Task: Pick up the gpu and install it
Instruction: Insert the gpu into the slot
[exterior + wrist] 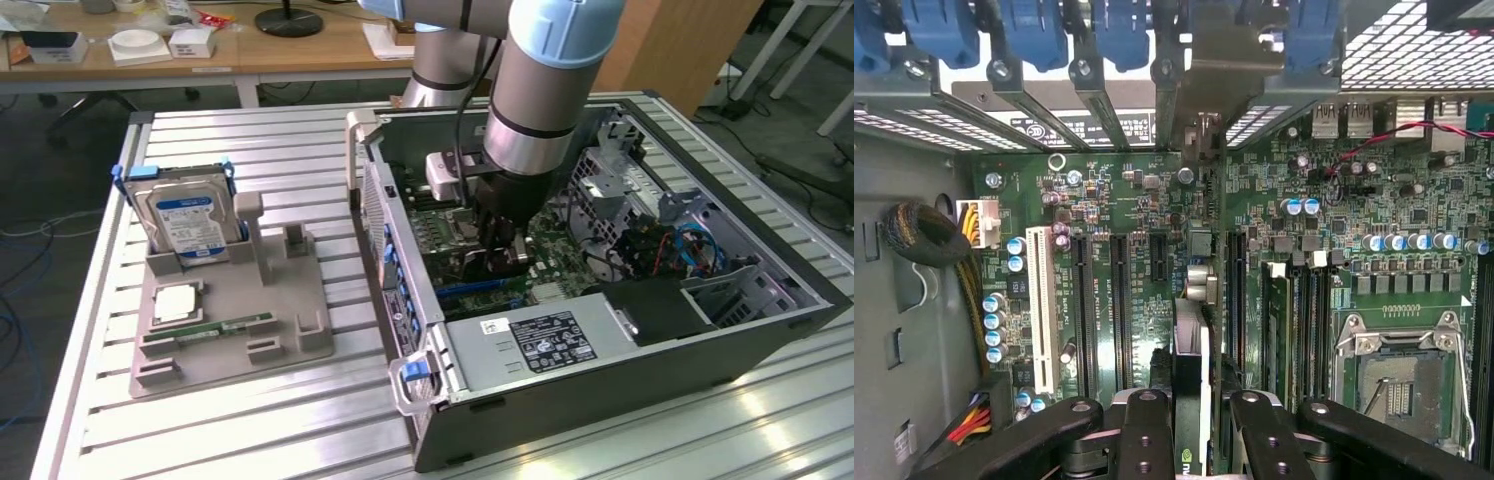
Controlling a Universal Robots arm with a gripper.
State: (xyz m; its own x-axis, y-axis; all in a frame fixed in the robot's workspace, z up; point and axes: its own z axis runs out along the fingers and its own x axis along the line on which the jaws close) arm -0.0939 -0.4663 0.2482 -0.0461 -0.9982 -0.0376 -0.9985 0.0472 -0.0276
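The gpu (1191, 340) shows edge-on in the wrist view as a thin dark card standing upright between my fingers (1146, 430). It runs across the green motherboard (1124, 190), over the black expansion slots, towards its pale metal bracket (1224, 60) at the case's rear slot openings. My gripper (1192, 405) is shut on the card. In the exterior view my gripper (501, 255) reaches straight down into the open computer case (747, 330), low over the motherboard, and the arm hides most of the card.
A silver hard drive (191, 222) stands in a grey holder (227, 320) at the exterior view's left, with a green memory stick (214, 327) lying on it. A power supply (554, 340) fills the case's near end. A CPU socket (1399, 375) and cable bundle (929, 235) flank the slots.
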